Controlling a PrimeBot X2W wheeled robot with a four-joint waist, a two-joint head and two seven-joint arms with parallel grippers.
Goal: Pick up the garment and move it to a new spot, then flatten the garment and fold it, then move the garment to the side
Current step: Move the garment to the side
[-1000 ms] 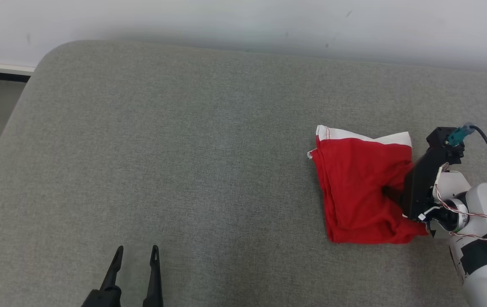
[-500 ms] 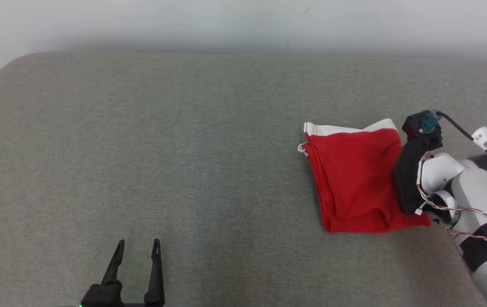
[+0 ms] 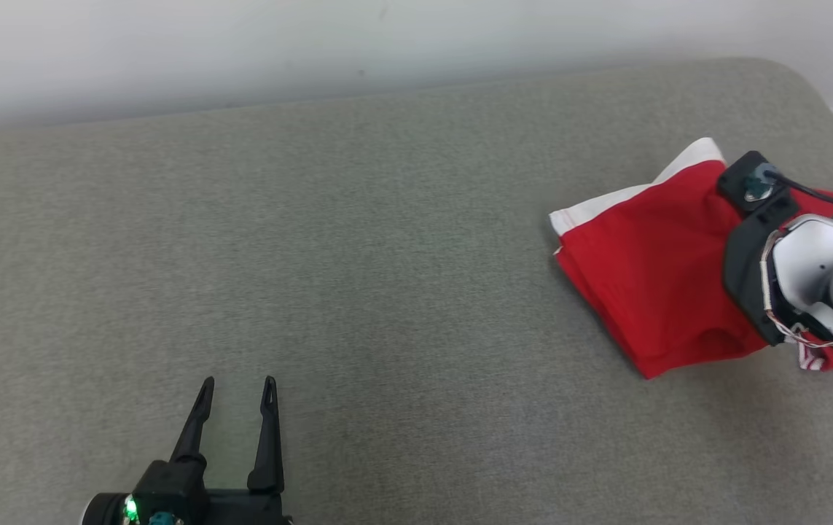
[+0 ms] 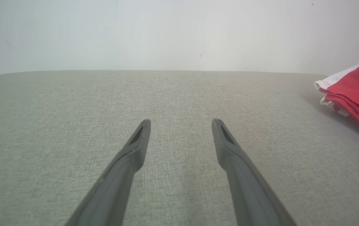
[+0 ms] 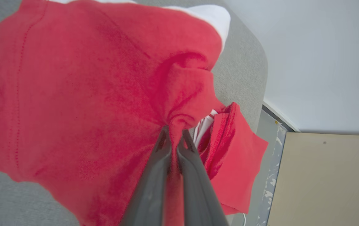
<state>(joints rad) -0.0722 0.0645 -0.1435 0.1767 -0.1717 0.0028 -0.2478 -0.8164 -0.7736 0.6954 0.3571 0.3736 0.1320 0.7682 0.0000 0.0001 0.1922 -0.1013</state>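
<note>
R jaws pinched shut on garment (image 3: 649, 284) fold; L jaws wide open, empty. Lift slow, keep layers together, land it flat.

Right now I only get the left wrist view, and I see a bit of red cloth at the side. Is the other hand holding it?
Observer: Yes. The right wrist view shows the right gripper shut, pinching a bunched fold of the red garment.
Operator: Is it all scrunched up?
Observer: No. The head view shows it partly hidden by the right arm: a roughly square folded stack held up by the right gripper.
Operator: Where is it?
Observer: Near the rounded right corner of the grey cushion.
</note>
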